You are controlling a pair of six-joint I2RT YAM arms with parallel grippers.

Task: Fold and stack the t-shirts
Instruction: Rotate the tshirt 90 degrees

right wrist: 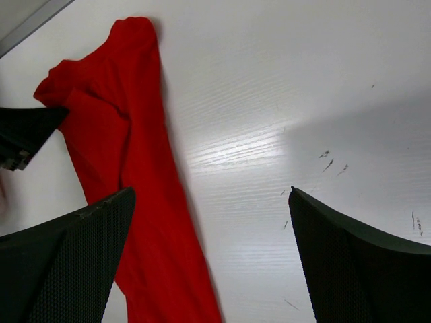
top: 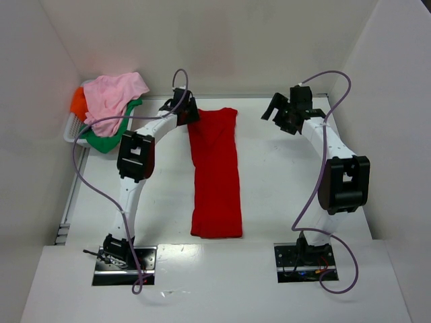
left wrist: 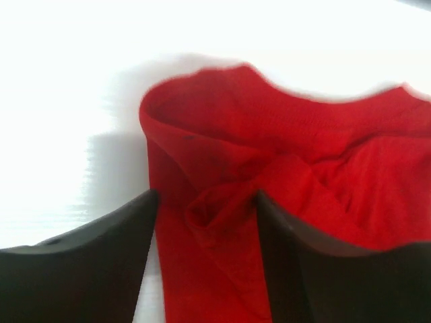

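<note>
A bright red t-shirt (top: 215,175) lies on the white table (top: 283,182), folded into a long narrow strip running from near to far. My left gripper (top: 187,111) is at its far left corner. In the left wrist view the fingers (left wrist: 101,256) stand apart, open, with a raised fold of the red cloth (left wrist: 222,202) between them. My right gripper (top: 279,116) is open and empty, above bare table to the right of the shirt's far end (right wrist: 128,148). The pink (top: 114,94), green (top: 111,138) and orange (top: 79,101) shirts lie piled at the far left.
The pile of shirts rests in a white basket (top: 71,129) against the left wall. White walls close in the table at the left, back and right. The left gripper's fingertip (right wrist: 27,131) shows in the right wrist view at the shirt's corner.
</note>
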